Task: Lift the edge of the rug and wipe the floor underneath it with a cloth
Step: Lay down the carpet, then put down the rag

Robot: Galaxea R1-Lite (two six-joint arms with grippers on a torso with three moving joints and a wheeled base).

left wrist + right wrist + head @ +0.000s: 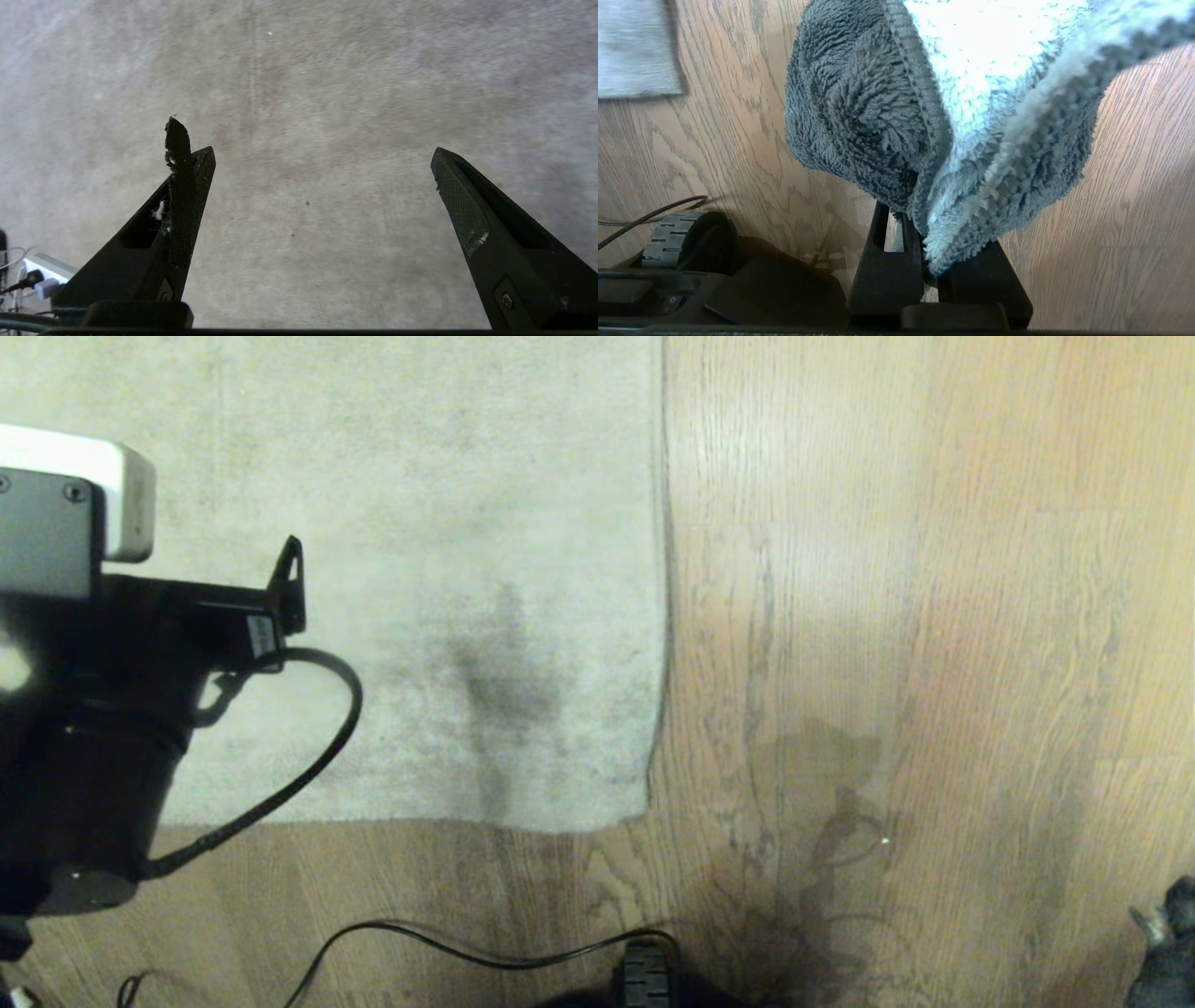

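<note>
Nearest the rug corner (644, 803), the right tool (929, 275) is clamped on the grey cloth (934, 121) over bare floor (934, 616), while farther in, the left tool (322, 186) hangs with fingers spread wide above the flat-lying rug, holding nothing.

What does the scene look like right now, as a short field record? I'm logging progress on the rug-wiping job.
rug edge: lying flat on the floor, corner near the robot, not lifted
floor: bare wood planks beside the rug
left gripper: open, over the rug's pile, holding nothing
right gripper: shut on the cloth
cloth: fluffy grey, bunched, hanging above the floor
cable: black, on the floor near the robot's base
</note>
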